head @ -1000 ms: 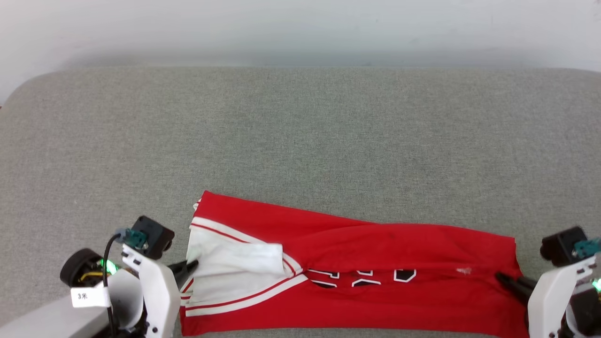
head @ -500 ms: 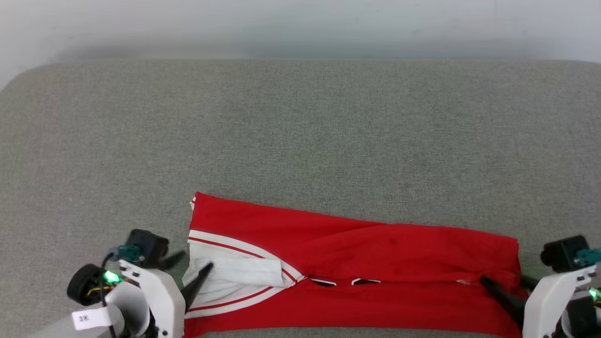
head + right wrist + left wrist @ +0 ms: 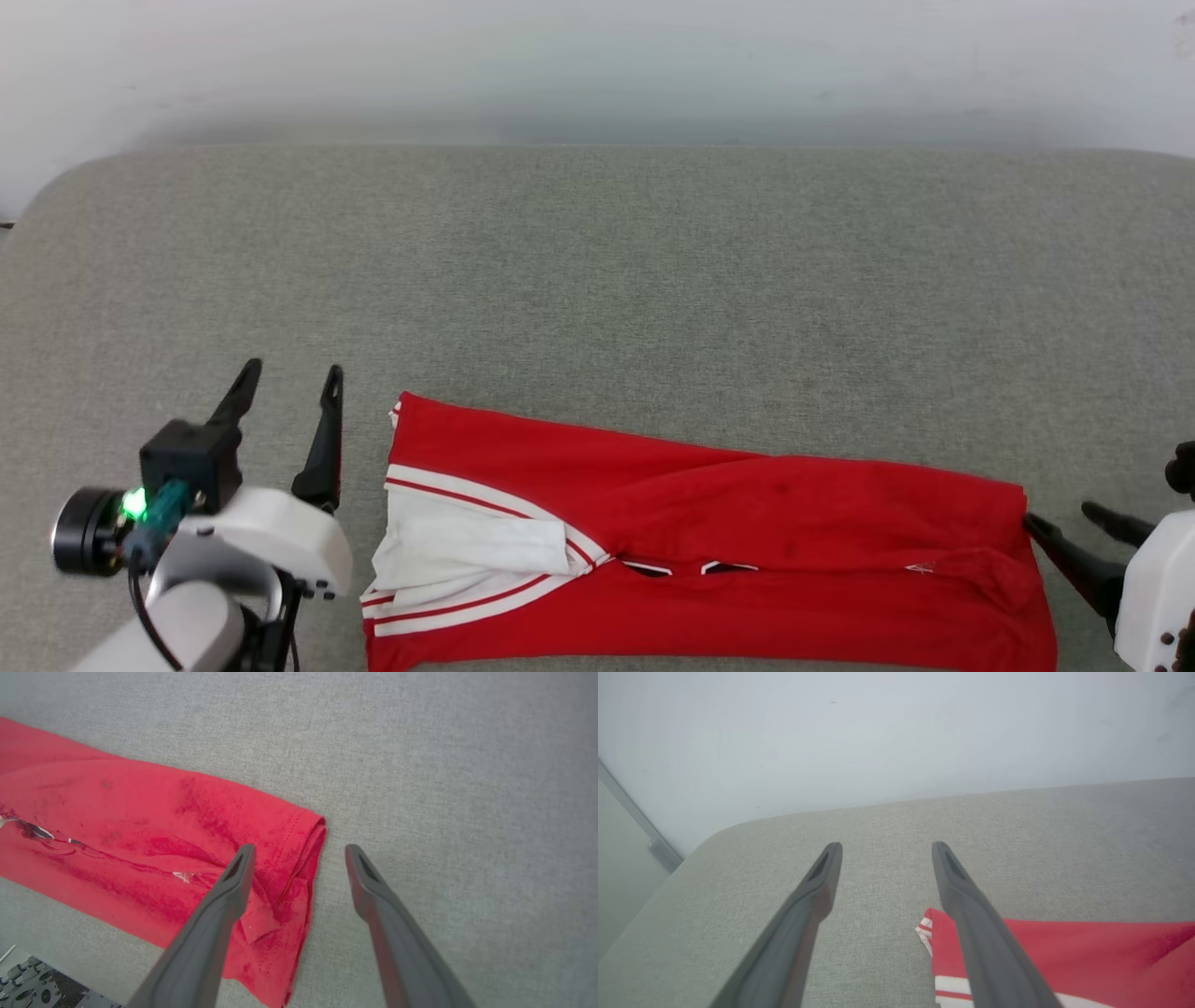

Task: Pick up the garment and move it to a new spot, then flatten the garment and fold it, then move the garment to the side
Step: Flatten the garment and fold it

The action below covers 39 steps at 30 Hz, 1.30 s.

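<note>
The garment [image 3: 747, 523] lies on the grey padded surface [image 3: 597, 280] as a long red strip folded lengthwise, running left to right near the front edge. Its white sleeve with red stripes [image 3: 467, 546] is tucked at the left end. My left gripper [image 3: 291, 369] stands open just left of the collar end, fingers pointing away, nothing between them. In the left wrist view that gripper [image 3: 886, 845] hovers over bare fabric with the garment [image 3: 1064, 952] to its right. My right gripper [image 3: 1060, 515] is open at the hem end. In the right wrist view it [image 3: 300, 847] straddles the hem edge of the garment [image 3: 140, 812] without holding it.
A pale wall [image 3: 597, 65] runs along the back of the surface. The surface's far left corner [image 3: 719, 835] is rounded, with a metal strip [image 3: 644, 835] beyond it. Part of my base [image 3: 37, 989] shows below the front edge.
Both grippers opened and let go of the garment's ends. The left one drew back and turned to point away beside the collar end; the right one backed off the hem. The head view shifted slightly.
</note>
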{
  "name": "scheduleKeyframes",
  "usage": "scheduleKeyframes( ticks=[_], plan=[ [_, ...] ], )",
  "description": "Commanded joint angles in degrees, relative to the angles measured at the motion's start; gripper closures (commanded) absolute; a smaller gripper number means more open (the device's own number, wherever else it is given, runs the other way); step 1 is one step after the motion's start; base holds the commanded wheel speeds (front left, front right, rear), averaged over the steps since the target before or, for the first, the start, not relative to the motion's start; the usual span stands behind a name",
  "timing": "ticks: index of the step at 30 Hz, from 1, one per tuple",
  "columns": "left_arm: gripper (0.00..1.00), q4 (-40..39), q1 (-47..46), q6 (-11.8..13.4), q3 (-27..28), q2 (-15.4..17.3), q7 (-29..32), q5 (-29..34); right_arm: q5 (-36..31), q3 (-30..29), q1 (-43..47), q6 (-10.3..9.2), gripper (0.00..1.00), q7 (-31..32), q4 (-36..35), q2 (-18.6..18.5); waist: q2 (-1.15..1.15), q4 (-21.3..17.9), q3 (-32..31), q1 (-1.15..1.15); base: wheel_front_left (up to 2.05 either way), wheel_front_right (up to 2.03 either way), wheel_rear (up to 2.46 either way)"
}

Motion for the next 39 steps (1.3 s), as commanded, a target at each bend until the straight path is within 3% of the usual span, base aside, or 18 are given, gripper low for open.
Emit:
scheduleKeyframes(
  ticks=[1,7,13,23,35,36,37,38,39],
  plan=[
    [0.0,-0.22,1.87,0.45,1.25,-0.63,-0.19,1.09,0.66,-0.17,0.48,-0.05,0.0,0.68,0.08,-0.2,0.0,0.17,-0.12,0.0,0.0,0.0,0.0],
    [0.0,-4.33,12.34,1.73,15.24,-7.81,-0.18,13.93,1.81,-1.01,-0.09,-0.05,0.0,5.6,2.89,0.43,0.0,1.15,-0.04,0.0,0.0,0.0,0.0],
    [0.0,-6.99,19.71,0.61,23.14,-15.37,-0.17,24.88,2.4,-0.19,-2.65,-0.04,0.0,7.55,6.35,2.25,0.0,2.03,0.55,0.0,0.0,0.0,0.0],
    [0.0,-7.89,25.34,-5.09,31.74,-26.58,-0.17,35.88,3.52,5.3,-4.59,-0.04,0.0,8.28,13.8,4.48,0.0,3.63,1.94,0.0,0.0,0.0,0.0],
    [0.0,-5.67,26.56,-11.64,37.01,-34.66,-0.17,42.65,8.39,14.53,-5.98,0.31,0.0,5.58,19.36,6.84,0.0,4.19,2.6,0.0,0.0,0.0,0.0],
    [0.0,-5.42,26.52,-12.06,37.41,-34.89,-0.18,43.08,8.73,15.27,-6.14,0.31,0.31,5.37,19.39,6.73,0.0,4.17,2.62,0.0,0.0,0.0,0.0],
    [0.0,-5.25,26.5,-12.4,37.66,-35.27,-0.18,43.37,8.94,15.95,-6.39,0.32,0.89,4.79,19.27,6.52,0.0,4.16,2.62,0.0,0.0,0.0,0.0],
    [0.0,-5.28,26.4,-12.77,38.0,-35.59,-0.18,43.75,9.22,16.44,-6.73,0.32,1.0,4.34,19.3,6.28,0.0,4.13,2.61,0.0,0.0,0.0,0.0],
    [0.0,-5.12,26.41,-13.03,38.23,-35.77,-0.18,44.14,9.54,16.88,-7.09,0.32,1.0,4.04,19.47,5.95,0.0,4.1,2.56,0.0,0.0,0.0,0.0]
  ],
)
